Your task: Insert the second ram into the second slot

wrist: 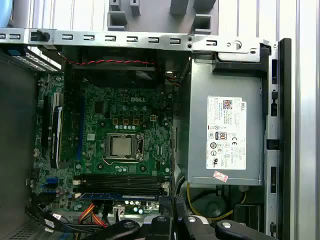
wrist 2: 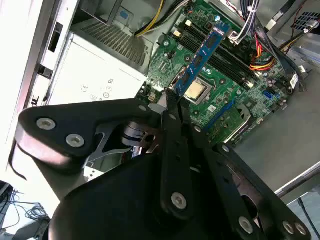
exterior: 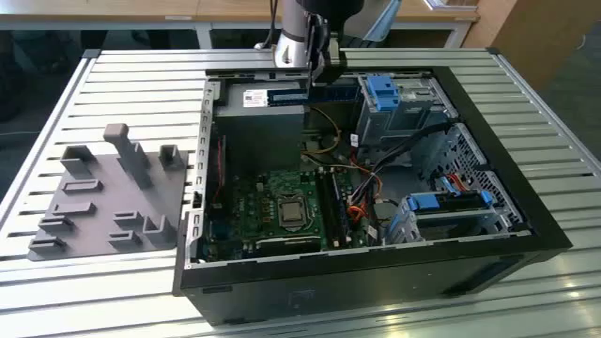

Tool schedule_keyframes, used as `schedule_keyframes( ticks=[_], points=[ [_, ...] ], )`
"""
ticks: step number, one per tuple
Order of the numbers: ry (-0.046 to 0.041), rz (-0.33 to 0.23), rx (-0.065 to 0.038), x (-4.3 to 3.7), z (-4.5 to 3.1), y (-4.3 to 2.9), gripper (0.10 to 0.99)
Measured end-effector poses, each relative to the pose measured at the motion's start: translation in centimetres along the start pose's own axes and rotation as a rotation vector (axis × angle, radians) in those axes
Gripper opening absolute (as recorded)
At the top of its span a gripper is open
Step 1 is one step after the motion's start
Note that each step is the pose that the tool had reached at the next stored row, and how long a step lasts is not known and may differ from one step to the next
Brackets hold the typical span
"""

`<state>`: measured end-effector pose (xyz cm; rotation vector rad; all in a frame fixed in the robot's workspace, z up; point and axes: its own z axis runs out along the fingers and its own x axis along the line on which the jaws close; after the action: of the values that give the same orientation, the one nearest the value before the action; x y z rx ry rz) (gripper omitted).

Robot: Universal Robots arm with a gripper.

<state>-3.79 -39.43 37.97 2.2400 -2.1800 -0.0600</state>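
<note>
**A:** Where is everything placed?

**B:** An open computer case (exterior: 554,239) is laid on a slatted table (exterior: 141,77), with the motherboard (exterior: 281,204) seen on its floor. The second ram (exterior: 333,91) is held in the air over the open case, higher up than the memory slots (exterior: 334,201). The gripper (exterior: 322,76) is clamped on it. In the second wrist view, the blue board is pinched between the closed fingers (wrist 2: 170,125).

**A:** How is this step best done?

**B:** By judgement, the board is best brought down level and parallel to the slots. Its notch should be matched to the slot's key, and the second slot picked rather than its neighbour. An even, straight push is called for, since a tilted board could be jammed or its contacts scraped.

**A:** What cannot be made out?

**B:** The end latches are too small to be judged open or shut. The part of the ram behind the fingers is hidden. Its notch and contact edge are not seen, because it is shown edge-on in the first wrist view.
</note>
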Motion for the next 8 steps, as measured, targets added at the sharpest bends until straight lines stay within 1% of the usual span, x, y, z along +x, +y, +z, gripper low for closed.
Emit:
schedule_keyframes(
  ticks=[8],
  points=[
    [0.0, 0.002, 0.0, 0.0, 0.0, 0.0, 0.137]
  ],
)
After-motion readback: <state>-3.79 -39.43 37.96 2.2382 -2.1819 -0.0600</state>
